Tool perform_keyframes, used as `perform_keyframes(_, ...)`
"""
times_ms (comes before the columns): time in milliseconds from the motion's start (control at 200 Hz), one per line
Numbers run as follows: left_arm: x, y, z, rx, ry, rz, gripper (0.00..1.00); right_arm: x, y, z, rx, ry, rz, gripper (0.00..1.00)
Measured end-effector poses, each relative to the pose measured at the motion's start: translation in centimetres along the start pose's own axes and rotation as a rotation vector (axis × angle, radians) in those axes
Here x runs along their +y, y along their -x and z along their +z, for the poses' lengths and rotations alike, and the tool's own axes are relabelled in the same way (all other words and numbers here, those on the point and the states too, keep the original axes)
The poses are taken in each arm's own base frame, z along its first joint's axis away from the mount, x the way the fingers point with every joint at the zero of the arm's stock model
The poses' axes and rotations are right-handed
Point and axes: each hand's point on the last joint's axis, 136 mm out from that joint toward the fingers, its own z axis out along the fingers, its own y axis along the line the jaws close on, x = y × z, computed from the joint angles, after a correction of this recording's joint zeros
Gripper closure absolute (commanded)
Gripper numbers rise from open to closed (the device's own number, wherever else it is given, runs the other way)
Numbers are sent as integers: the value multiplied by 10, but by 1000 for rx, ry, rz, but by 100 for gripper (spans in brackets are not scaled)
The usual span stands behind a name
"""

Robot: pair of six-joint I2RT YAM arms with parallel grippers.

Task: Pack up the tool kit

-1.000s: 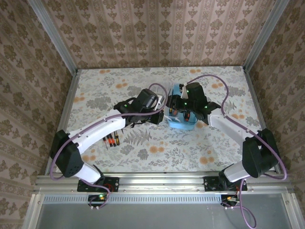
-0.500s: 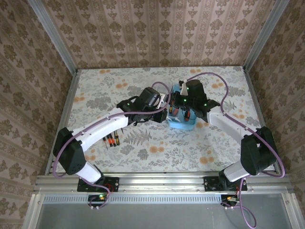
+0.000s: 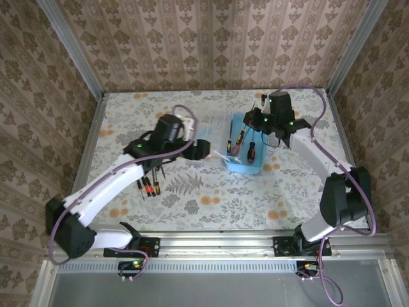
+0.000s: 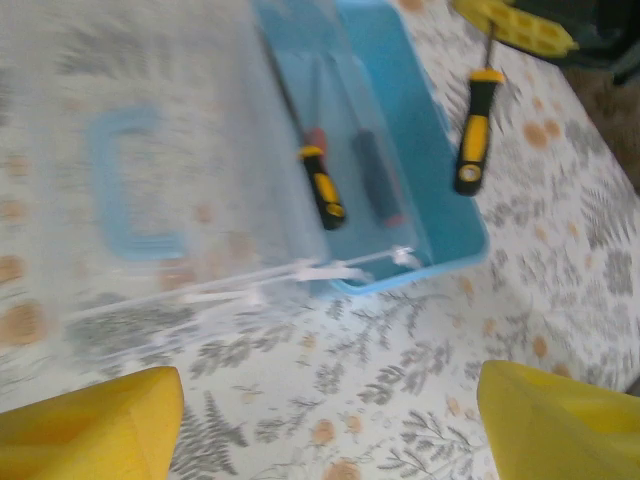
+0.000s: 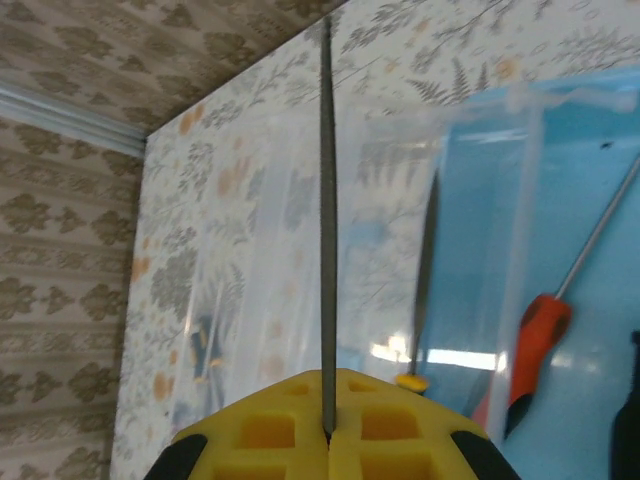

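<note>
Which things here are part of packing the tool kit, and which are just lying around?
Part of the job: blue case, screwdrivers inside it, screwdriver held in the right gripper, loose screwdrivers outside it.
Just there: floral table cover, patterned walls.

No legible text, label, brand or number on any surface.
</note>
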Motion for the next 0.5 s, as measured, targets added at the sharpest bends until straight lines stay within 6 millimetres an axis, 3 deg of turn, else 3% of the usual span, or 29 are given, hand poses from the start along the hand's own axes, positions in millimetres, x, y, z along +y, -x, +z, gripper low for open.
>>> perform_keyframes(100, 26, -8, -14, -28, 46, -54, 22, -13, -3, 22, 52, -40, -9, 100)
perform_keyframes(290, 63, -58, -6, 84, 155, -138, 20, -42, -26, 58, 173, -118, 0, 100)
perform_keyframes(455, 80, -85, -3, 147, 213, -181, 20, -44, -35, 71, 223, -138, -24, 100)
perform_keyframes(500, 82, -88, -4, 152, 218, -186, 19, -42, -35, 74, 226, -138, -31, 96)
